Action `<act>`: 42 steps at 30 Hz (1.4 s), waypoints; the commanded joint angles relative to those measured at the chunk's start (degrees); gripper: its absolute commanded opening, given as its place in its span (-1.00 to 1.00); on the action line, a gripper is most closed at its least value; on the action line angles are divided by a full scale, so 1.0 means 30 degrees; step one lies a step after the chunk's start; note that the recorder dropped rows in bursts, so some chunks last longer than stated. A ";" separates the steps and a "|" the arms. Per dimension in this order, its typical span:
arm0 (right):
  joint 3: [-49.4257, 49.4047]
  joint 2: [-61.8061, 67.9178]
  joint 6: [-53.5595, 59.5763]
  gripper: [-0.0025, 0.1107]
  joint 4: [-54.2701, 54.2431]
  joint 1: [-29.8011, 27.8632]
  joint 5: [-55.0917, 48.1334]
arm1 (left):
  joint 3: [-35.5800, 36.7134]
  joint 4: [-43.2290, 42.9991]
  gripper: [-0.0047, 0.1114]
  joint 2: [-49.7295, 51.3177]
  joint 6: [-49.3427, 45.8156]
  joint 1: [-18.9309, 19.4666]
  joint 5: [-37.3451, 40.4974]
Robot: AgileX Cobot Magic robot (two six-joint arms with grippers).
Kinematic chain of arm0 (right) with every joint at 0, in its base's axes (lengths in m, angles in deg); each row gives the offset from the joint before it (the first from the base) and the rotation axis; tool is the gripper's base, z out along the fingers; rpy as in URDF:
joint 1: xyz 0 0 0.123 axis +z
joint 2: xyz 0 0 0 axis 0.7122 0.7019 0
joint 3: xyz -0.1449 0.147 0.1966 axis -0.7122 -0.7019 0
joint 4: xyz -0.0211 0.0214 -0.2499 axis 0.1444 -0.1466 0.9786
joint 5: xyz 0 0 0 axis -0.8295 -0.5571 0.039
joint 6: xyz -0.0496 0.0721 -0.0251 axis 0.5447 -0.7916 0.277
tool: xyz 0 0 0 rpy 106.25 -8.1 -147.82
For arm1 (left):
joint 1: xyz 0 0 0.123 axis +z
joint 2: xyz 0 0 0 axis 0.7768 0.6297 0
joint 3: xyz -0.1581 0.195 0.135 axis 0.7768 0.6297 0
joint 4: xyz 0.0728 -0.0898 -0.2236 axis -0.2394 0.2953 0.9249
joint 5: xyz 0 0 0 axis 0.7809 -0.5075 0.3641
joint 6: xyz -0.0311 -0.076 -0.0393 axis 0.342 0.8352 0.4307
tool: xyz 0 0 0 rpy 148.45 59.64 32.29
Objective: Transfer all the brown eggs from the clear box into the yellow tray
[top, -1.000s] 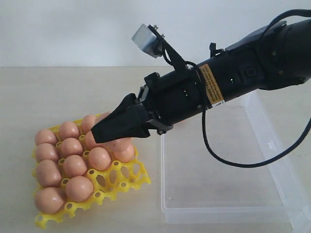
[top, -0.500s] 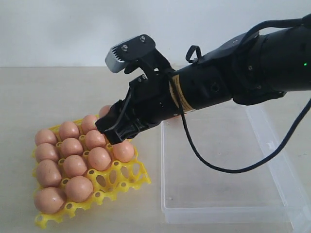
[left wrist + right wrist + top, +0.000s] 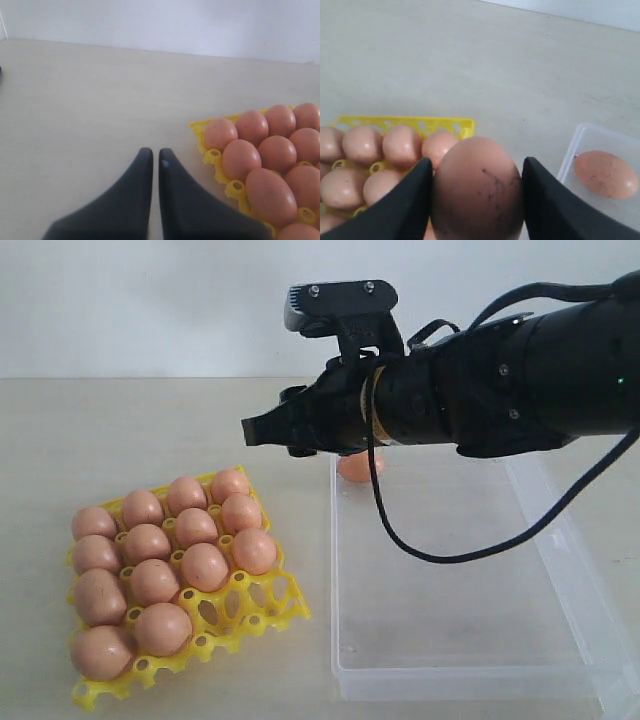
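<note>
From the exterior view we cannot make out what the right tool carries, since its own dark bulk and the arm behind it mask it. That arm also covers the far end of the clear box and the top of the lone egg lying there, while the box's near right corner runs off the picture. The left tool lies outside that view altogether. In the right wrist view the held egg is blurred by closeness, cut off below, and hides part of the yellow tray; in the left wrist view we lose much of the tray and some of its eggs past the picture's edge
</note>
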 commanded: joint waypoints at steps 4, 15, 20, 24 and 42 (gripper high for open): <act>0.0038 -0.0305 0.6079 -0.96 0.1000 -0.0010 0.3699 | 0.0049 0.0042 -0.85 -0.0067 -0.0024 0.0060 -0.0076; 0.0038 -0.1453 1.9377 -0.96 0.0832 0.0692 -1.6085 | 0.0049 0.0042 -0.85 -0.0067 -0.0024 0.0060 -0.0076; 0.0857 -0.2005 2.7897 -0.96 -1.7340 -0.2668 -1.3836 | 0.0049 0.0042 -0.85 -0.0067 -0.0024 0.0060 -0.0076; 0.1026 -0.2008 4.2042 -0.96 -3.6889 -0.4560 -1.3218 | 0.0049 0.0042 -0.85 -0.0067 -0.0024 0.0060 -0.0076; 0.0774 0.0480 6.2999 -0.96 -6.0969 -0.6032 -1.8791 | 0.0049 0.0042 -0.85 -0.0067 -0.0024 0.0060 -0.0076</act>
